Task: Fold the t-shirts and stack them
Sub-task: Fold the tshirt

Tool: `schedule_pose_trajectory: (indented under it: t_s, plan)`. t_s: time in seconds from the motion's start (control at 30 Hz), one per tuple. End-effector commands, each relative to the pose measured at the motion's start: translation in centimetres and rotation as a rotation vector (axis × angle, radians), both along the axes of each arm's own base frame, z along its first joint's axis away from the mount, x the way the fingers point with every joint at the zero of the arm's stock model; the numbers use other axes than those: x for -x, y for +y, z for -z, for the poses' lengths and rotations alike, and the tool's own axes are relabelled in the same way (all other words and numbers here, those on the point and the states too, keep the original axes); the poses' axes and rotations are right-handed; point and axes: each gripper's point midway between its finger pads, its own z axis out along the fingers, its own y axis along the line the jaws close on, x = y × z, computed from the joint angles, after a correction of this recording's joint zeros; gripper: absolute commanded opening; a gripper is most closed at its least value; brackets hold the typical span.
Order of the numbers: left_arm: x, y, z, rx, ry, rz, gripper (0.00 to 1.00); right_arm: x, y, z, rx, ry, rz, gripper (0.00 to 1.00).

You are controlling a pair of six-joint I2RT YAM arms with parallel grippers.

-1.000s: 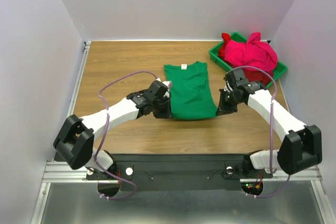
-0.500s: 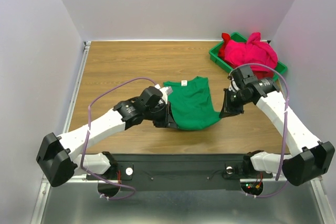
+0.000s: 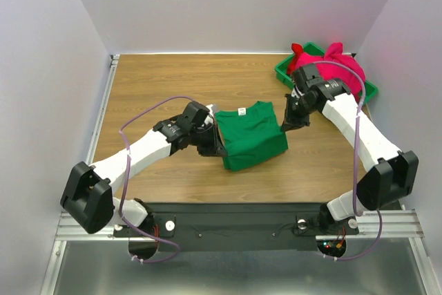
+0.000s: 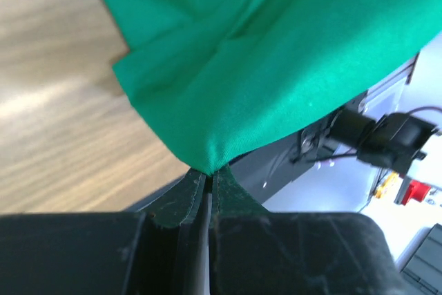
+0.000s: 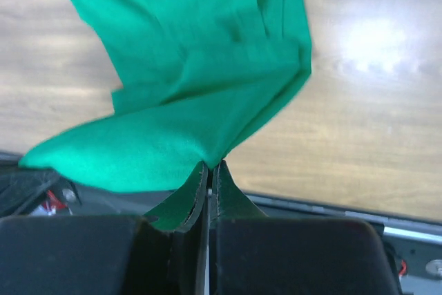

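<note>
The left claw [image 4: 207, 174] is pinched shut on one near corner of the green shirt [image 3: 252, 136]. In its own camera the two fingers press together with cloth caught between them. That corner is up off the table [image 3: 159, 81], and the cloth hangs from the claw.

The green shirt is in the middle of the table, between the two arms. Its neck end, with the small white label [image 3: 242, 109], lies flat on the wood on the far side. The near end is in the air and bends over toward the neck.

The right claw [image 5: 209, 169] is squeezed shut too, on the other near corner. The cloth bunches where the fingers bite it.

Far to the right, in the corner, sits a green bin [image 3: 282, 72]. The pink shirt [image 3: 338, 67] is heaped in it. A darker red shirt [image 3: 295, 52] peeks out at the back, though from above it is hard to tell how the two are tangled.

I think the step in hand is folding the green shirt in half, bottom edge to neck. The next move calls for both claws to carry their corners toward the far end together, at the same height, lay the edge down near the label, and then let go. If one claw goes faster, the fold may come out crooked. The pink and red shirts are not yet folded, so a lot of the job is left.
</note>
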Motion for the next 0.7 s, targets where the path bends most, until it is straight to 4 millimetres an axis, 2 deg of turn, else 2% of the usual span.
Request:
schedule_pose_trajectory:
  t_s: [0.0, 0.07, 0.1, 0.2, 0.37, 0.43, 0.47, 0.6, 0.67]
  plan:
    - [-2.5, -1.7, -3.1, 0.073, -0.090, 0.045, 0.00, -5.0, 0.4, -2.2, 0.027, -0.162, 0.022, 0.00]
    - [-3.3, -1.6, -2.4, 0.057, -0.084, 0.052, 0.00, -6.4, 0.2, -2.7, 0.051, -0.194, 0.025, 0.00]
    - [-3.9, -1.6, -2.6, 0.056, -0.095, 0.053, 0.00, -7.0, -0.1, -2.1, 0.082, -0.187, 0.036, 0.00]
    - [-5.1, -1.5, -2.4, 0.047, -0.097, 0.047, 0.00, -8.4, 0.1, -2.3, 0.092, -0.211, 0.030, 0.00]
    - [-7.2, -1.2, -1.4, 0.022, -0.095, 0.034, 0.00, -10.5, 0.7, -1.1, 0.106, -0.208, 0.019, 0.00]
    - [-7.7, -1.1, -1.2, 0.014, -0.096, 0.027, 0.00, -11.3, 0.8, -1.6, 0.104, -0.230, 0.020, 0.00]
    - [-8.1, -1.1, -0.8, 0.006, -0.087, 0.023, 0.00, -11.8, 0.7, -1.2, 0.119, -0.227, 0.021, 0.00]
    - [-9.5, -1.0, -0.8, -0.003, -0.097, 0.011, 0.00, -13.6, 0.9, -1.8, 0.127, -0.259, 0.018, 0.00]
    - [-10.3, -0.7, -1.0, -0.004, -0.106, 0.001, 0.00, -14.4, 1.0, -1.4, 0.130, -0.254, 0.014, 0.00]
